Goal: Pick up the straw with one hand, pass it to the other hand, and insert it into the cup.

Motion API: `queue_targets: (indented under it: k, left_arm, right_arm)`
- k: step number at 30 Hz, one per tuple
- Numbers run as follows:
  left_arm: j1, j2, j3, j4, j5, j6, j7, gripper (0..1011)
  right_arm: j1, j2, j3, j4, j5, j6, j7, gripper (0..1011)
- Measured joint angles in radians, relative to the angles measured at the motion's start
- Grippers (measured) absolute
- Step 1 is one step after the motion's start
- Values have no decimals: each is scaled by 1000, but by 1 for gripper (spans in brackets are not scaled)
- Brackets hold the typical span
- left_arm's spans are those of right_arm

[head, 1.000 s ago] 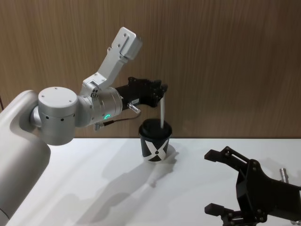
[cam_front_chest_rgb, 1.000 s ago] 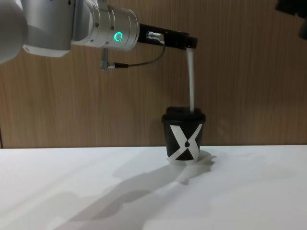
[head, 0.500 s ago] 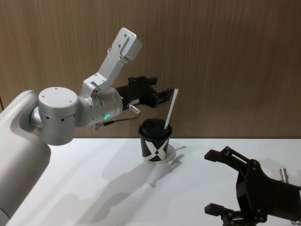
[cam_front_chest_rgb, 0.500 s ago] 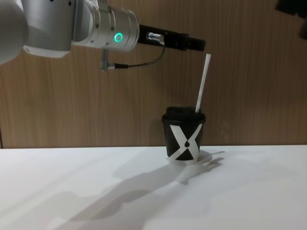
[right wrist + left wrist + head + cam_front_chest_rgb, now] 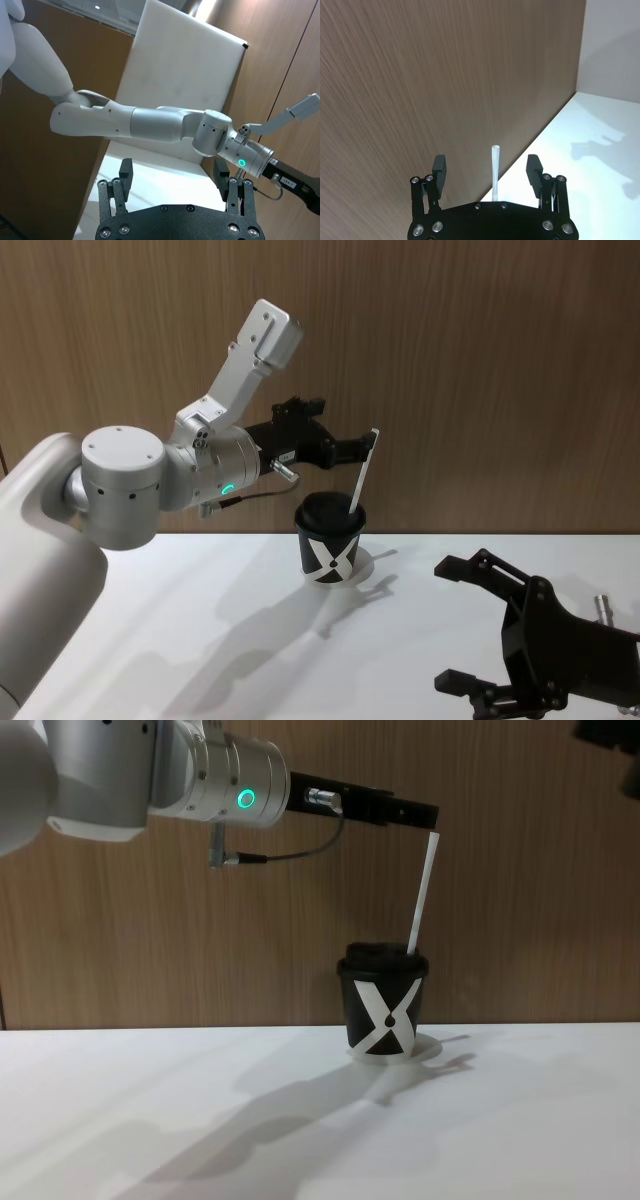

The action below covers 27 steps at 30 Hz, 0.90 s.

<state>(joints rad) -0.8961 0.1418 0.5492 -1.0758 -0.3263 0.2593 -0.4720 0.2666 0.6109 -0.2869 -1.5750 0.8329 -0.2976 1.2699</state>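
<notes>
The straw [image 5: 362, 472] has been released and now leans in the cup [image 5: 330, 537] on the desk [image 5: 200, 640], between the spread fingers of the left gripper [image 5: 490, 172]. The insertion is judged done; the right gripper [image 5: 470, 625] is held open, well above the desk

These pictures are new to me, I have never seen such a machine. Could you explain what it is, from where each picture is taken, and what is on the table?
It is a robot with two arms, each ending in a two-fingered gripper. Two pictures come from cameras on its head and chest; the other two come from cameras on its wrists.

On the white table stands a black cup with a white X. A white straw sits in its lid, leaning.

The left gripper is above the cup, fingers open on either side of the straw's top; nothing is held. The right gripper is open and idle, well above the table at the robot's right.
</notes>
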Motion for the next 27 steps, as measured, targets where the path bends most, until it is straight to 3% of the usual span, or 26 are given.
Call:
queue_targets:
  k: [14, 27]
  left_arm:
    - [60, 43, -11, -67, 6, -66, -21, 1000]
    - [114, 94, -24, -135, -31, -137, -88, 1000]
  right_arm:
    - [64, -16, -7, 7, 2, 16, -24, 1001]
    - [119, -42, -15, 9, 19, 74, -114, 1001]
